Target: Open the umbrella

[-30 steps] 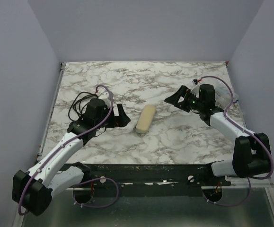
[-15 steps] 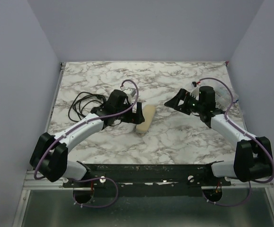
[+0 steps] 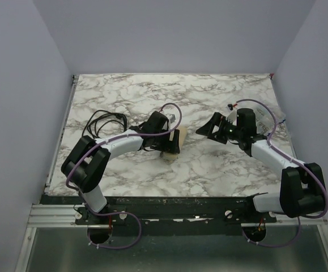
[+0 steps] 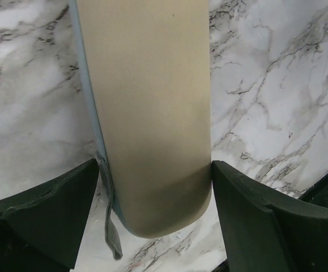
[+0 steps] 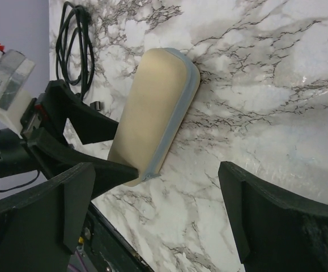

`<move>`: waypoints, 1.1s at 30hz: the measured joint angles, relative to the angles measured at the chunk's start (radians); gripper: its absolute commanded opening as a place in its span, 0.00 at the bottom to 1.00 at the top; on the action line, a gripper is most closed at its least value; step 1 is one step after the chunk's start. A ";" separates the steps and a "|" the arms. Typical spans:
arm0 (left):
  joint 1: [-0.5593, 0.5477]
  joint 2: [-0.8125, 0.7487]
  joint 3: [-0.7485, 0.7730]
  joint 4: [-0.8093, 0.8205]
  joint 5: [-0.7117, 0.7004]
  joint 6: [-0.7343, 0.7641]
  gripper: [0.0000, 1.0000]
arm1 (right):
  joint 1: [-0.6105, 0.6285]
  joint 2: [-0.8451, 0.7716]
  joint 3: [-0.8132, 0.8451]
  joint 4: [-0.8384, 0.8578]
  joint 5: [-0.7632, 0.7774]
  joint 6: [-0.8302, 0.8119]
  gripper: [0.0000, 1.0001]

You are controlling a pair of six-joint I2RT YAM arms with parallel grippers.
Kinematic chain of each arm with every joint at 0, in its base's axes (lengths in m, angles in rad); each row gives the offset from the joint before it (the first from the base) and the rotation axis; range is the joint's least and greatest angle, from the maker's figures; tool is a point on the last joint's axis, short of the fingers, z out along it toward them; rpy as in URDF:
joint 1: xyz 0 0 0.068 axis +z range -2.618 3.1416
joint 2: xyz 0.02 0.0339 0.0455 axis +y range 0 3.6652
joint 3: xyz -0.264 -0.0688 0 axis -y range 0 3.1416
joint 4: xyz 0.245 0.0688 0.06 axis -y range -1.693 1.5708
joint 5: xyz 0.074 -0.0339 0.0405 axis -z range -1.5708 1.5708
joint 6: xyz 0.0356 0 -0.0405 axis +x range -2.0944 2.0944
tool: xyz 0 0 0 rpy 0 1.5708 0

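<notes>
**Umbrella unseen; tan zippered case (image 4: 152, 113) lying on marble desk (image 3: 209, 164)**

Lying flat near mid-desk, long axis running away from the arms, grey zip pull hanging at the near end. Straddled at that end by the left hand (image 4: 155, 187), fingers spread, one just beside each flank. Faced from the right, well apart, by the right hand (image 3: 207, 124), likewise spread. Black cable (image 3: 98, 122) coiled at far left.

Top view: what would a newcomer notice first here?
The tan oval case lies at mid-table, with the left tool open astride one end. The right tool hangs open just to its right. A black cable coil lies at the left.
</notes>
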 measured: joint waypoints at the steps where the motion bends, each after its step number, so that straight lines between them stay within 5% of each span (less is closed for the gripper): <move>1: -0.006 0.019 0.005 0.006 0.000 -0.007 0.71 | 0.000 0.002 0.000 0.002 -0.003 0.003 1.00; 4: -0.027 0.046 0.010 0.027 0.001 -0.018 0.46 | 0.002 0.021 0.000 0.016 -0.013 0.010 1.00; 8: -0.041 0.047 0.010 0.044 0.001 -0.029 0.32 | 0.006 0.045 0.000 0.026 -0.023 0.023 1.00; 33: -0.047 -0.263 0.005 -0.063 0.047 -0.089 0.33 | 0.178 0.093 -0.072 0.373 -0.083 0.259 0.94</move>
